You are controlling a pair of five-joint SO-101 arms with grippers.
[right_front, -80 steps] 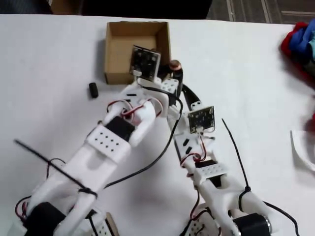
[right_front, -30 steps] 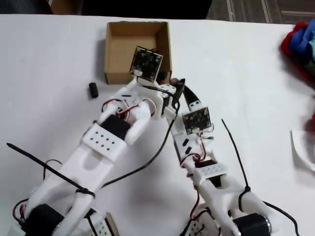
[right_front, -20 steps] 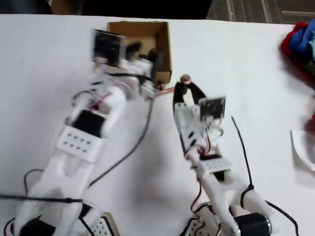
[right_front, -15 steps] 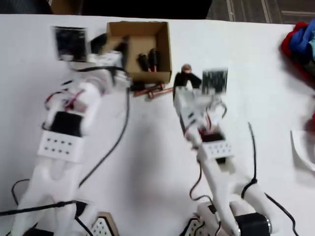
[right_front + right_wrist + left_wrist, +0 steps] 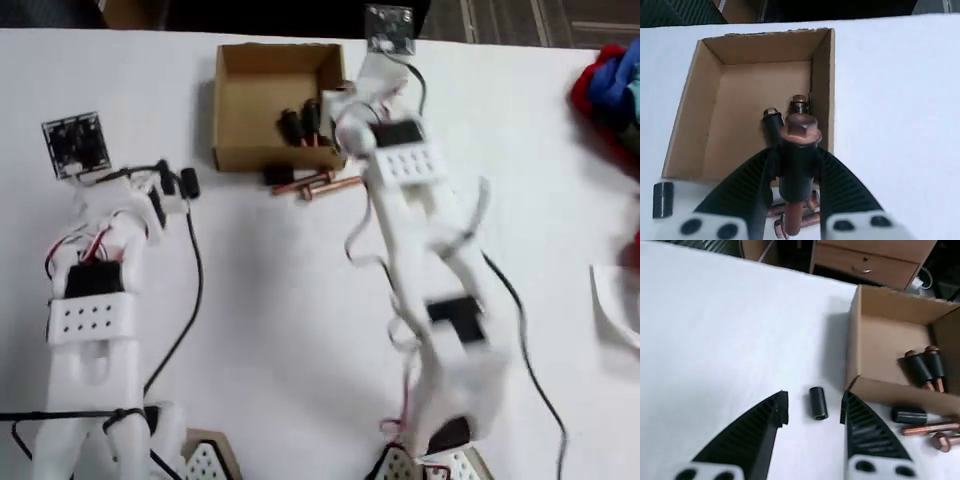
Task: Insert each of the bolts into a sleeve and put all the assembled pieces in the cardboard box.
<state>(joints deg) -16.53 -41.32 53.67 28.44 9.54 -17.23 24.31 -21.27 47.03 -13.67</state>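
Right gripper [image 5: 796, 161] is clamping a sleeved bolt [image 5: 799, 150] at the cardboard box [image 5: 822, 80] edge, ready for dropping in. Left gripper [image 5: 813, 404], fingers spread wide, is straddling a loose sleeve [image 5: 817, 403] on the table [image 5: 715, 315], ready for grasping.

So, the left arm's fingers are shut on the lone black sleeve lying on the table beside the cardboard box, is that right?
Not quite: the left wrist view shows the fingers of the left gripper open, one on each side of the black sleeve. The sleeve does lie on the table beside the cardboard box.
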